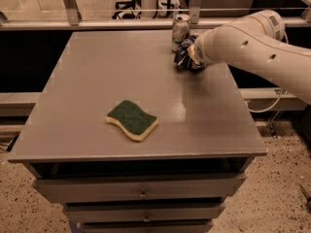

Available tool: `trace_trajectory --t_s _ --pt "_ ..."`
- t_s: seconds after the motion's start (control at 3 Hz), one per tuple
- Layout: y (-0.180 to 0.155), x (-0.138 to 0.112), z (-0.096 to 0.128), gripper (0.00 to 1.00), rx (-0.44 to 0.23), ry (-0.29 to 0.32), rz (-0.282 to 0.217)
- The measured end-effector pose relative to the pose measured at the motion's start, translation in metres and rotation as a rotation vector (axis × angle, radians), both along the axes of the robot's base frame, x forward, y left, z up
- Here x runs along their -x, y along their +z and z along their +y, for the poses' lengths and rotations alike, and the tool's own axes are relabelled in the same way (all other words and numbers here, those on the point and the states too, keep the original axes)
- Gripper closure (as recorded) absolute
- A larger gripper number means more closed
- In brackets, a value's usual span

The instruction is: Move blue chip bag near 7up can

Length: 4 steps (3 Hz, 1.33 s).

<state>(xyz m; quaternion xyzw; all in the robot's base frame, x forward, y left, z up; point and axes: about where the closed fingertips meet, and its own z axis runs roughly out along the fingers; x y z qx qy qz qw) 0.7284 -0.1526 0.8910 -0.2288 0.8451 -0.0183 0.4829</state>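
The blue chip bag [183, 56] is a crumpled dark navy bag at the far right of the grey tabletop [97, 81]. It sits just in front of and to the right of the 7up can [181, 29], almost touching it. The can stands upright near the back edge, silver and green with a shiny top. My gripper [190, 58] is at the end of the white arm [243, 38], which reaches in from the right. It is pressed right against the bag and is mostly hidden by the wrist and the bag.
A green-and-yellow sponge [132, 119] lies on the front middle of the table. The table has drawers [141, 191] below its front edge. A metal rail and window frame [97, 23] run behind the back edge. A cable [265, 106] hangs at the right.
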Motion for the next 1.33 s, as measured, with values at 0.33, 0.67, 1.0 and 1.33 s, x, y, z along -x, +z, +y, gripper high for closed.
trace_trajectory --t_s 0.33,0.67,1.0,1.33 --pt "0.004 0.001 0.0 0.17 0.001 0.012 -0.002" --pt "0.012 0.004 0.002 0.0 0.008 0.03 -0.011" --pt "0.031 0.016 0.006 0.0 -0.015 0.069 -0.039" --pt "0.05 0.035 0.002 0.0 -0.149 0.153 -0.044"
